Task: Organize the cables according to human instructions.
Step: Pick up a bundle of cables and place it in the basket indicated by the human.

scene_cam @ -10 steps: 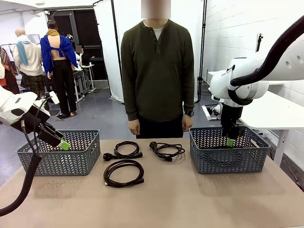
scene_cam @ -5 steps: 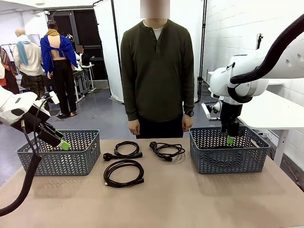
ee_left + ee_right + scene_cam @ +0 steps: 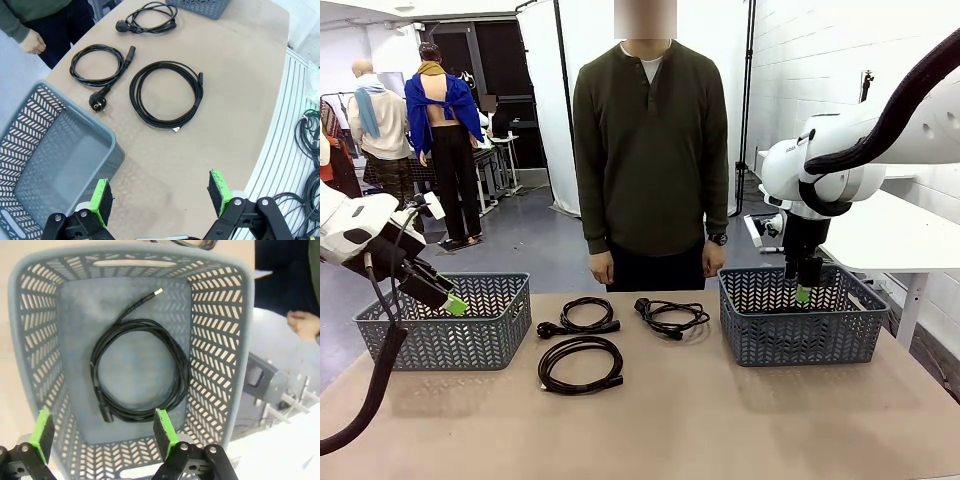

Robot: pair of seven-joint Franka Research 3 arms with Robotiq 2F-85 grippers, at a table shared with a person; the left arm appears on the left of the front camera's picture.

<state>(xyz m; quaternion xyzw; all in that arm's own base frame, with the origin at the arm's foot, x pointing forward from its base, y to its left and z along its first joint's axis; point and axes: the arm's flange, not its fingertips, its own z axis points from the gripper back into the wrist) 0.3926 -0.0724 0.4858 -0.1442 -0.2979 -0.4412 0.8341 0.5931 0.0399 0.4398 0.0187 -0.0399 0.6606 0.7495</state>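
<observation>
Where R end effector [image 3: 101, 421] hangs, cable [image 3: 184, 372] lies below.

Front view: bright, even overhead room light. The cords [image 3: 580, 365] throw only faint, soft shadows on the counter [image 3: 720, 430]. The white wall [image 3: 800, 60] behind the right jaws is close to washed out. Focus is sharp across the counter and slightly soft far behind.

Left wrist view: clear and well lit. The counter edge right of the jaws bows from wide-angle distortion. A soft shadow lies along the basket [image 3: 30, 135] foot, just ahead of the left jaws. The pads [image 3: 102, 200] are sharp.

Right wrist view: softer, with mild blur. The basket [image 3: 210, 340] walls bulge outward. The cord [image 3: 183, 371] ahead of the jaws casts almost no shadow. A pale overexposed patch sits right of the jaws.
</observation>
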